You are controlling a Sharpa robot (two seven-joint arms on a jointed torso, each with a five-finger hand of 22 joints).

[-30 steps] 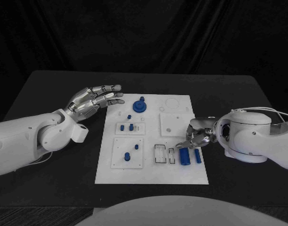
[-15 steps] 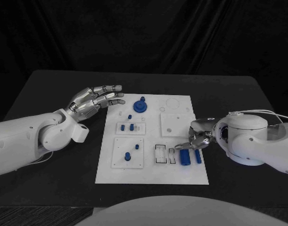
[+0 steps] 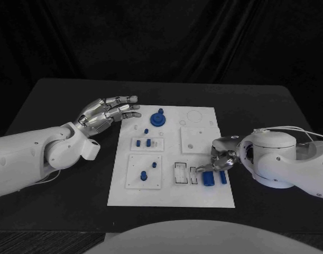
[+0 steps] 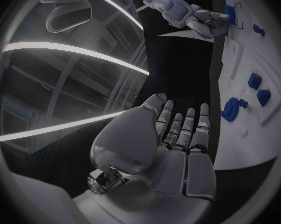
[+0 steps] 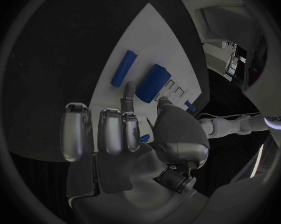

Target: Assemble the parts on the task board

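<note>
board mid-table | some parts seated: knob, small pegs | two cylinders loose at board's right edge, not yet placed | right hand over them, fingers near, grasping nothing | left hand released, hovering off board's far-left corner

The left hand hovers near the surface's far left part, fingers extended and slightly apart, holding nothing. The right hand hangs low toward the right edge, fingers partly curled, fingertips pointing down, nothing visibly held.
</note>
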